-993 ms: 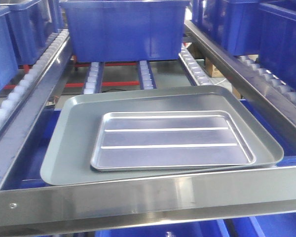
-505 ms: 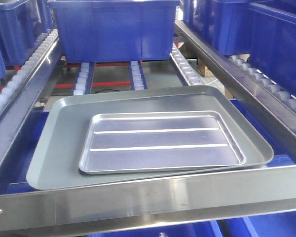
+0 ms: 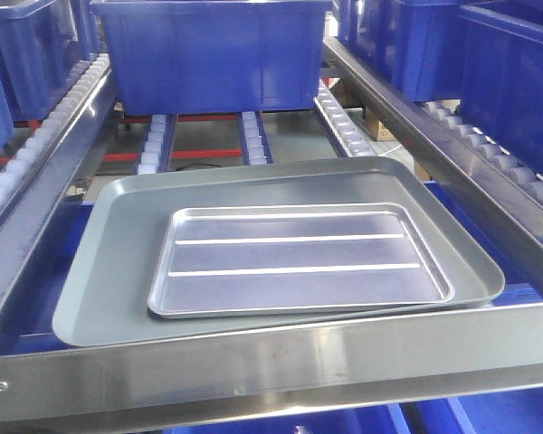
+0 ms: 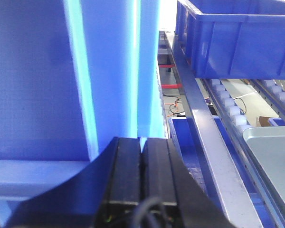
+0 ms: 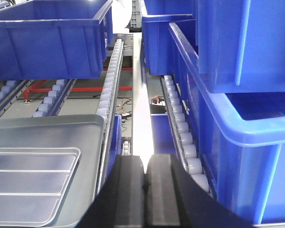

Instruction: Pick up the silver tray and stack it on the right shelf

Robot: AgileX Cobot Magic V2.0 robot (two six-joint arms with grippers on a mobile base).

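The silver tray [image 3: 299, 258], shiny with two raised ribs, lies flat inside a larger dull grey tray [image 3: 109, 271]. Both rest on the right shelf, behind its flat steel front bar [image 3: 344, 353], with white roller rails [image 3: 253, 136] running up behind them. No gripper shows in the front view. My left gripper [image 4: 142, 142] is shut and empty, facing a blue bin wall [image 4: 38, 71], with the grey tray's corner [image 4: 275, 152] at its right. Shut and empty too, my right gripper [image 5: 145, 161] hangs over a steel rail [image 5: 142, 118], right of the silver tray [image 5: 28, 185].
A big blue bin [image 3: 208, 54] stands on the rollers behind the trays. More blue bins [image 3: 516, 81] fill the lane on the right, and others [image 3: 0, 99] stand on the left. Close to the right gripper's right side is a blue bin [image 5: 247, 142].
The whole front view slid to the left, then a touch back to the right. The silver tray has kept its place inside the grey tray.
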